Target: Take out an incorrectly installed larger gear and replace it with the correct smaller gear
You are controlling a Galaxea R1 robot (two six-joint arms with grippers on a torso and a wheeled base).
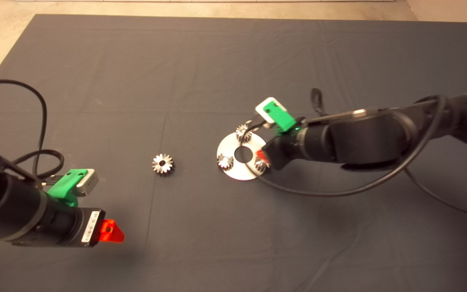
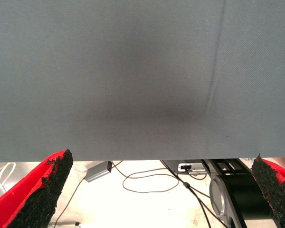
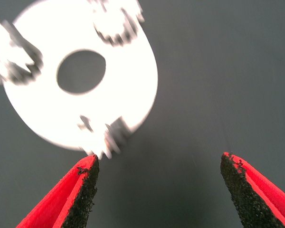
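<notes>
Right end effector (image 1: 262, 156), fingers spread wide and empty, hovers at the round silver metal disc (image 1: 233, 174) carrying three small dark-toothed steel gears (image 1: 261, 164); the wider bright silver gear (image 1: 163, 164) lies apart on the dark mat; left end effector (image 1: 111, 232) waits open

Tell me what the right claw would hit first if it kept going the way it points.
Probably bare mat beside the silver disc. The open right claw points down just off the disc's edge, one finger next to a small gear; depth is unclear.
</notes>
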